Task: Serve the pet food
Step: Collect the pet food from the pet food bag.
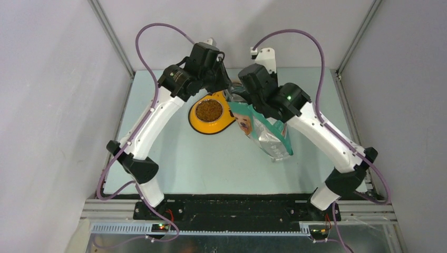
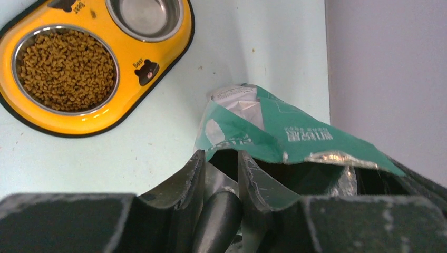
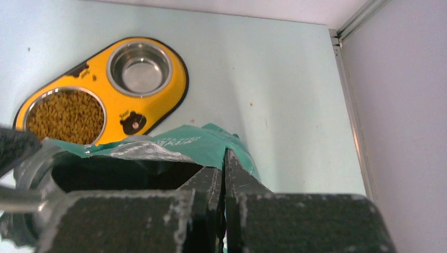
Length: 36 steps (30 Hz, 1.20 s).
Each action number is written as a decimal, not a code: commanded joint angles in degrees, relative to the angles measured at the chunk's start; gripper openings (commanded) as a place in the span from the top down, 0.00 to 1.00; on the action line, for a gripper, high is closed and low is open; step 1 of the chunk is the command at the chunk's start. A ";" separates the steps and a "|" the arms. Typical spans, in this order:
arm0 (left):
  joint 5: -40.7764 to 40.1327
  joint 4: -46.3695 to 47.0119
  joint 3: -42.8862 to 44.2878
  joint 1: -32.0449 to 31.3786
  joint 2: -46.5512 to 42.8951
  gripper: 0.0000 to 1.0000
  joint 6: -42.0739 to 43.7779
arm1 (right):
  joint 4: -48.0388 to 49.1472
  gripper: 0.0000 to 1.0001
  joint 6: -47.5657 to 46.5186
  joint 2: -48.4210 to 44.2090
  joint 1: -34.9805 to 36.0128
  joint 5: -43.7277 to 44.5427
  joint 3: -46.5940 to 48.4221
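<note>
Brown kibble, the pet food [image 1: 209, 110], fills one steel bowl of a yellow double feeder [image 1: 196, 124]; it also shows in the left wrist view [image 2: 66, 71] and the right wrist view [image 3: 66, 116]. The teal-and-white bag [image 1: 266, 134] stands open just right of the feeder. My left gripper [image 2: 221, 158] is shut on the dark scoop handle [image 2: 219, 221], which reaches into the bag's mouth [image 2: 274, 132]; the scoop's head is hidden inside. My right gripper [image 3: 224, 161] is shut on the bag's top edge [image 3: 184, 145] and holds the mouth open.
The feeder's second steel bowl [image 3: 139, 68] is empty. The pale table [image 1: 174, 158] ends at grey walls behind and to both sides, with a metal rail [image 3: 350, 105] along the right edge. Both arms arch over the feeder and bag.
</note>
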 commanded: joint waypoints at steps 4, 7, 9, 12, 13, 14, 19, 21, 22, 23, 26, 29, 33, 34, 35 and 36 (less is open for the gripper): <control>-4.33 -9.45 1.89 1.01 -1.30 1.00 5.49 | 3.10 1.00 1.73 4.58 -5.27 8.37 12.49; -5.70 -10.73 0.57 0.09 -2.57 1.00 4.31 | 4.31 1.00 2.02 5.65 -4.90 7.04 12.16; -5.79 -12.78 0.58 -0.05 -2.70 1.00 3.41 | 4.86 1.00 2.13 6.40 -4.56 7.11 12.05; -5.76 -16.82 0.96 -0.41 -2.39 1.00 1.72 | 6.75 1.00 1.18 7.09 -3.52 7.47 10.96; -6.03 -17.67 0.98 -0.45 -2.37 1.00 0.71 | 7.22 1.00 1.01 7.20 -3.40 8.09 10.73; -6.55 -19.30 0.94 -0.75 -2.39 1.00 0.29 | 7.86 1.00 0.73 7.25 -3.18 8.31 10.15; -11.70 -22.06 1.48 -3.47 -2.95 1.00 -3.43 | 9.23 1.00 0.51 7.40 -3.06 9.20 8.29; -13.07 -22.55 2.59 -5.60 -2.62 1.00 -4.21 | 9.50 1.00 0.32 7.41 -3.20 9.51 7.60; -13.47 -22.73 2.98 -6.13 -2.39 1.00 -4.66 | 9.48 1.00 0.32 7.32 -3.28 9.92 7.34; -14.87 -23.38 4.03 -7.00 -1.67 1.00 -4.85 | 9.39 1.00 0.49 7.19 -3.43 10.11 6.88; -17.96 -25.77 5.93 -8.00 0.26 1.00 -6.36 | 9.37 1.00 1.29 6.57 -3.72 10.73 5.84; -18.53 -25.74 4.79 -9.00 2.21 1.00 -6.79 | 10.52 1.00 1.39 5.56 -3.88 11.08 4.16; -16.60 -23.84 3.78 -10.18 5.86 1.00 -6.26 | 11.02 1.00 1.10 5.23 -4.13 11.09 3.03; -16.22 -23.39 3.90 -10.30 6.55 1.00 -5.81 | 10.98 1.00 1.19 5.22 -4.28 11.09 2.73; -16.19 -23.24 3.98 -10.33 7.97 1.00 -5.66 | 10.75 1.00 1.32 5.21 -4.35 11.08 2.66; -16.10 -23.00 3.98 -10.38 9.18 1.00 -5.57 | 10.67 1.00 1.73 5.04 -4.62 11.04 2.24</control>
